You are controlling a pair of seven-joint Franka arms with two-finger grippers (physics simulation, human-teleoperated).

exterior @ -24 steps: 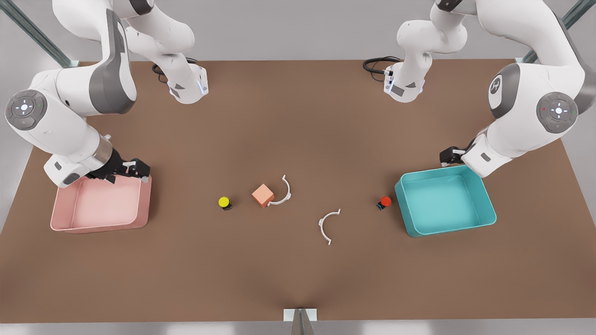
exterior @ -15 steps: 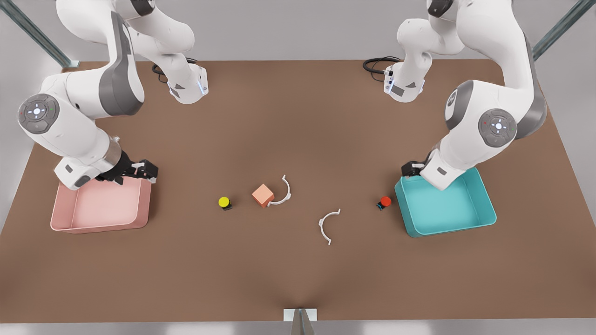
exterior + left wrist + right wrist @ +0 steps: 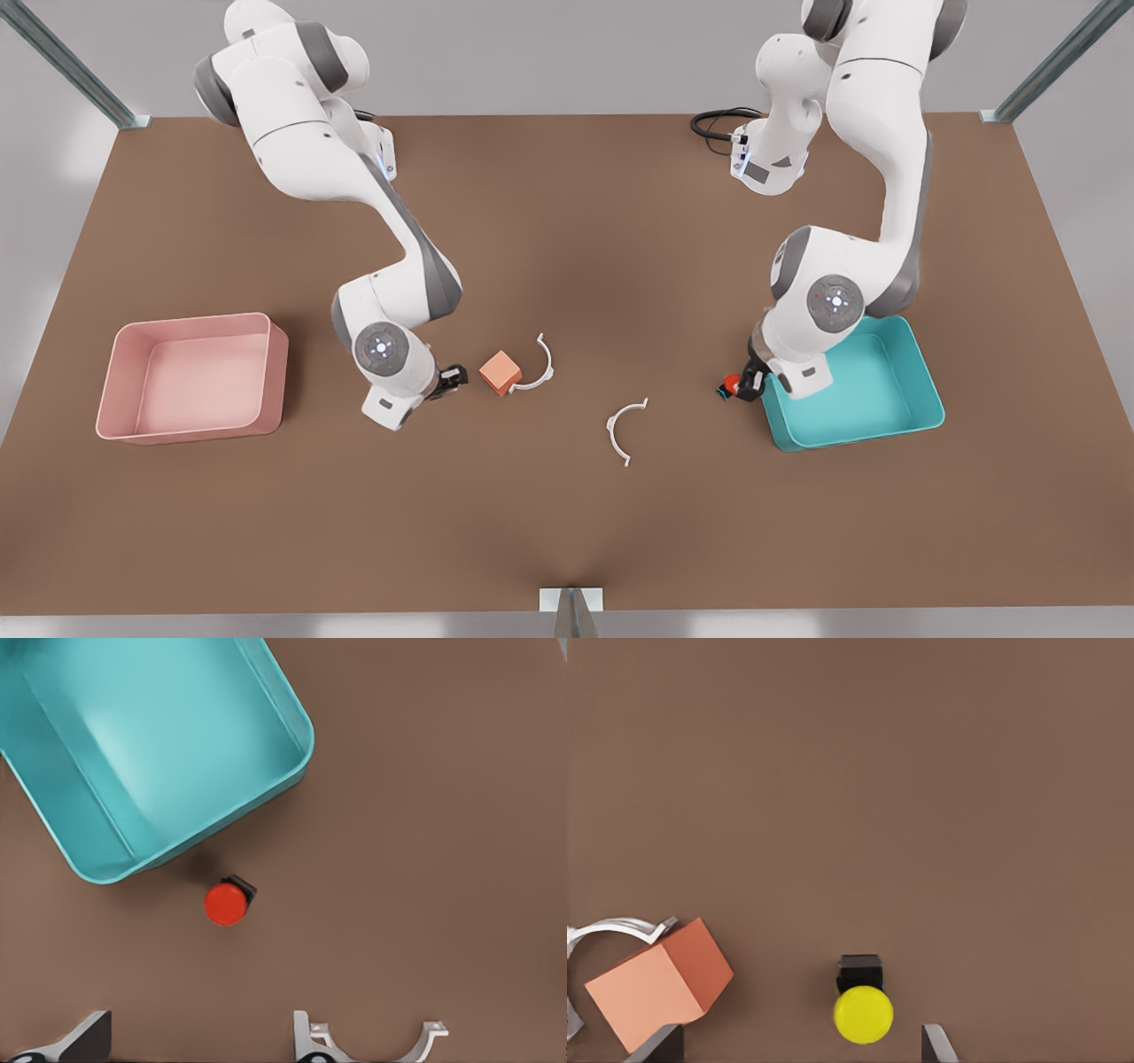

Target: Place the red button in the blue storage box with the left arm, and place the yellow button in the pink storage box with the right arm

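Note:
The red button (image 3: 731,384) (image 3: 225,904) stands on the table just beside the blue storage box (image 3: 926,390) (image 3: 89,806), on the side facing the table's middle. My left gripper (image 3: 747,384) (image 3: 199,1047) hovers right by it, open and holding nothing. The yellow button (image 3: 864,1014) stands by an orange cube (image 3: 656,992). My right gripper (image 3: 447,379) (image 3: 799,1047) is over it, open, with the button roughly between the fingertips. The pink storage box (image 3: 275,372) sits at the front view's left, with nothing in it.
The orange cube (image 3: 500,372) lies close to the right gripper, with a white curved piece (image 3: 542,363) against it. Another white curved piece (image 3: 625,430) (image 3: 416,1041) lies mid-table. Black cables (image 3: 713,120) lie at the far edge.
Both arms have swung away from above their boxes toward the table's middle. The right gripper came down over the yellow button, the left beside the red button. The buttons have not moved.

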